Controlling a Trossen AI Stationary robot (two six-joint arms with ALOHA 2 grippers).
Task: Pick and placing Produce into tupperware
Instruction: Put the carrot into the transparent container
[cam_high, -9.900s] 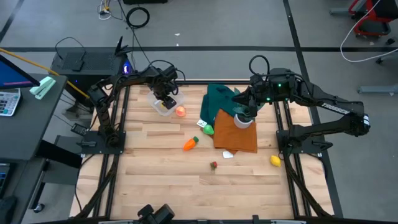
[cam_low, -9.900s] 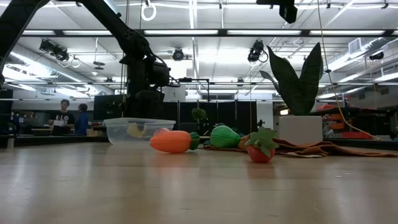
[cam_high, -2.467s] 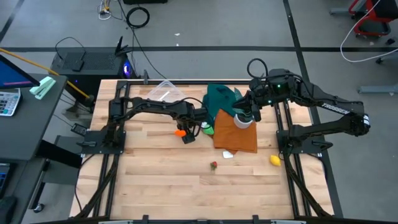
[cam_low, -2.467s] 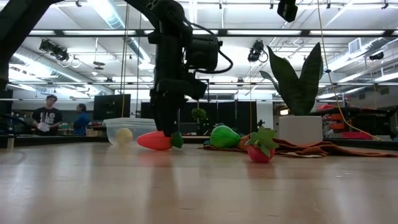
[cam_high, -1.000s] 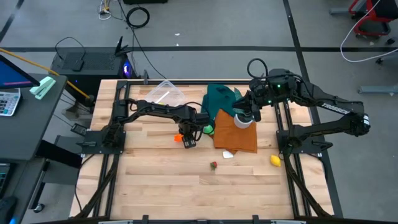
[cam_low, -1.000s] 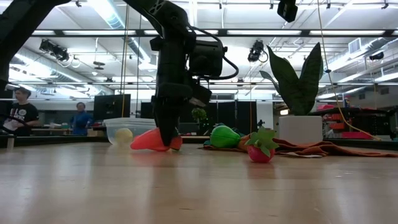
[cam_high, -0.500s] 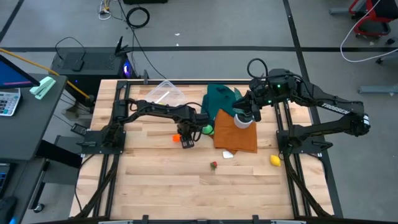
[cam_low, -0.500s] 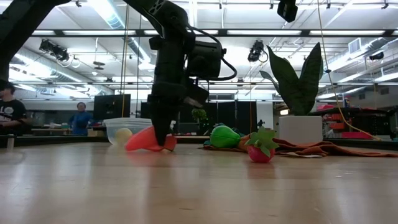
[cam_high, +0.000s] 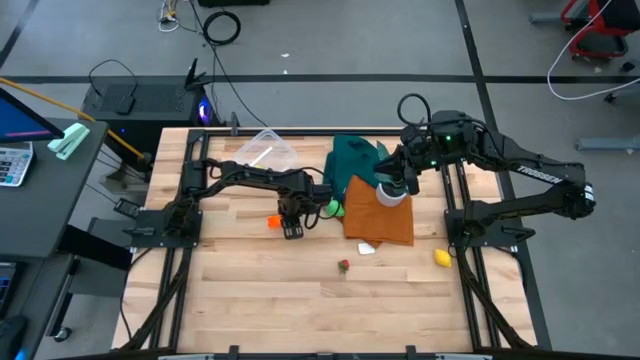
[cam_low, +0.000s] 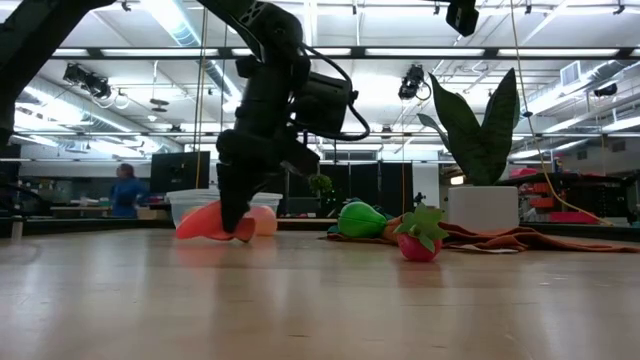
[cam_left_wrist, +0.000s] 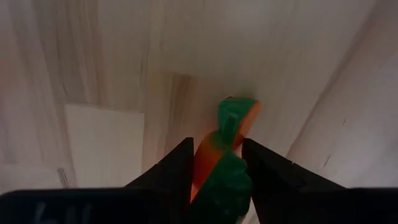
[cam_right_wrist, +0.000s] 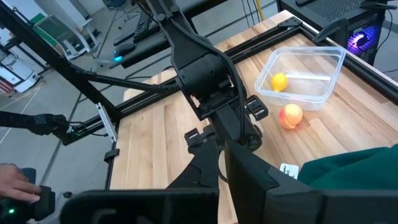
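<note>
Up comes the carrot (cam_low: 208, 222), tipped and carried leftward across the counter (cam_high: 250, 290) from where it sat a second ago beside the green piece (cam_high: 333, 208). Left gripper (cam_high: 291, 226) has its jaws clamped on it, and the wrist view shows orange body and green top pinched between the two dark fingers (cam_left_wrist: 168, 175), with the wood planks below. From above, the orange tip pokes out on the left side of the gripper, near the middle of the counter.

Clear container (cam_high: 265, 149) sits at the far left corner area, well apart from the carrot, with one yellow piece (cam_right_wrist: 280, 81) inside. Peach (cam_right_wrist: 290, 116) lies on the wood just outside the container's wall. Tiny red berry (cam_high: 344, 265) rests alone toward the front, and the second yellow piece (cam_high: 442, 258) lies by the right frame.

Right gripper (cam_high: 386, 187) hangs over the white plant pot (cam_high: 392, 198) on the orange cloth (cam_high: 385, 225), jaws shut and empty.
</note>
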